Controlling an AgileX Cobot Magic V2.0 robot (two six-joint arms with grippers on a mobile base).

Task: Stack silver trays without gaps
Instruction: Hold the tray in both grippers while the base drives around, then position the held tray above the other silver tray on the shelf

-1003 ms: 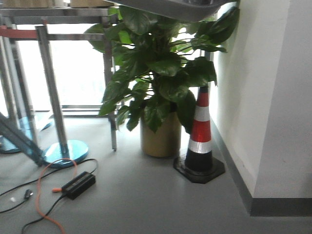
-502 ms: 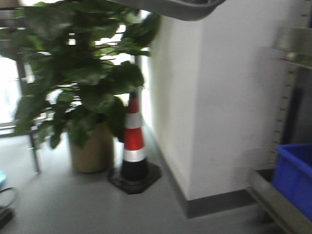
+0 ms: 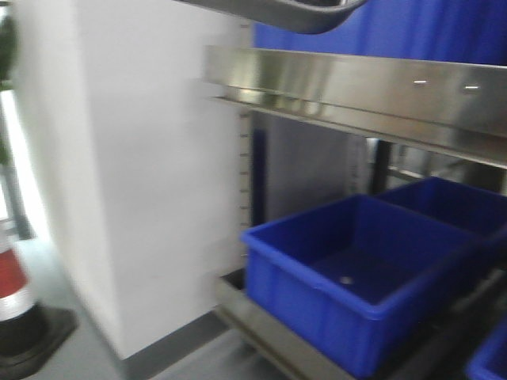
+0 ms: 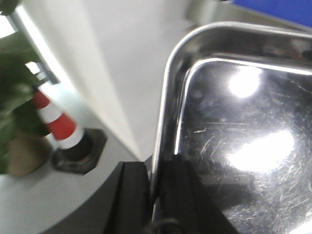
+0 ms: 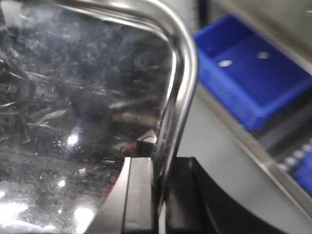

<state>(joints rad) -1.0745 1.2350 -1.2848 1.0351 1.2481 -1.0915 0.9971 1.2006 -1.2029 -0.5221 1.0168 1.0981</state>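
I hold one silver tray between both arms. In the left wrist view my left gripper is shut on its left rim, one finger inside the pan, one outside. In the right wrist view my right gripper is shut on the right rim of the same tray, which has a scratched shiny floor and a rounded corner. In the front view only the tray's grey underside shows at the top edge. No other silver tray is in view.
A steel shelf unit stands ahead with a brushed-steel rail and blue bins on the lower level. A white wall corner is on the left. A traffic cone and a potted plant stand on the grey floor.
The front view has swung right: the plant and cone slid off to the left, and the white wall, then the steel shelf with blue bins, came into view. The tray stays at the top.
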